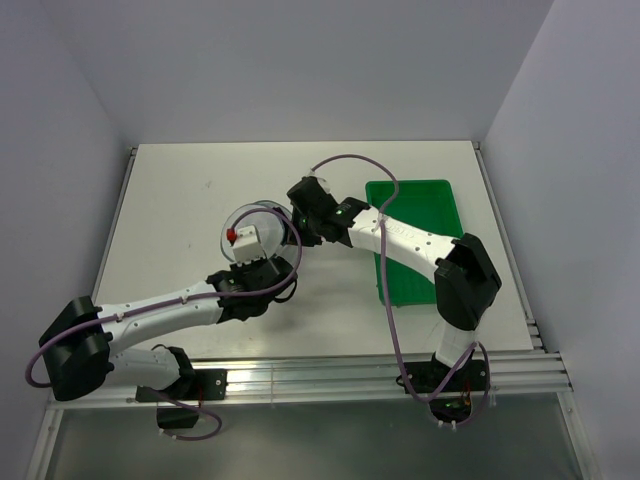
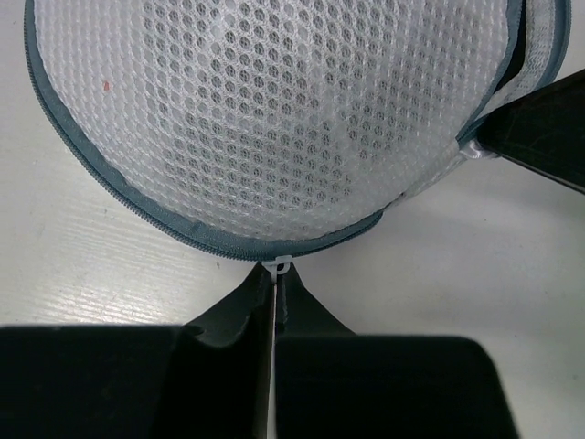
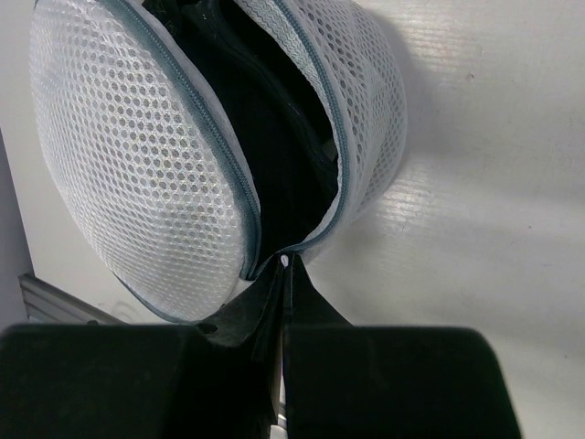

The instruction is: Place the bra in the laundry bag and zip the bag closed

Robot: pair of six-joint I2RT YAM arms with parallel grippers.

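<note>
Clamping bag (image 2: pixel 274 119) tab (image 2: pixel 277 266) in left gripper (image 2: pixel 276 274); pinching pull (image 3: pixel 285 261) in right gripper (image 3: pixel 284 268), facing unzipped gap (image 3: pixel 274 101) straight ahead over bra (image 3: pixel 274 192).

No lettering, number, brand or sign could be read in any view. Only a small red speck (image 2: pixel 107 85) was seen on the mesh of the laundry bag (image 2: pixel 274 119), too small to be made out.
</note>
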